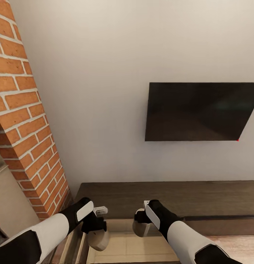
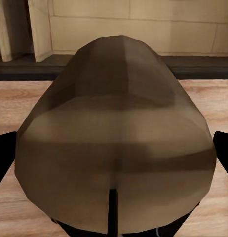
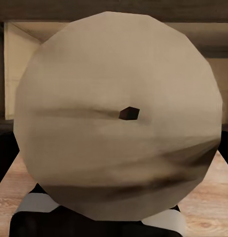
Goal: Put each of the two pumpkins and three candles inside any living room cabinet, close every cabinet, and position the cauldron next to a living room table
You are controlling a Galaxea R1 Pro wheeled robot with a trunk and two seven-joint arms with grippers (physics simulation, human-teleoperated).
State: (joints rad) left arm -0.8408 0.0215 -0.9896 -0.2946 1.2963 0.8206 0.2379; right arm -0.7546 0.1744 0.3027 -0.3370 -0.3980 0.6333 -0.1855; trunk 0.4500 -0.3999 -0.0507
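Observation:
Both arms hang low in front of the dark brown cabinet (image 1: 185,198), whose drawer (image 1: 127,247) stands pulled out, showing a pale beige inside. My left gripper (image 1: 94,228) is shut on a tan candle (image 1: 98,239), which looms large in the left wrist view as a brownish cylinder (image 2: 114,143) between black fingers (image 2: 2,160). My right gripper (image 1: 142,219) is shut on a cream candle (image 1: 140,228); its round flat end (image 3: 119,113) faces the right wrist camera. Both candles hover above the open drawer. The pumpkins, cauldron and table are out of view.
A red brick fireplace column (image 1: 24,121) rises close on the left. A black wall-mounted TV (image 1: 200,112) hangs above the cabinet on the white wall. Light wood floor (image 1: 233,240) shows at the lower right.

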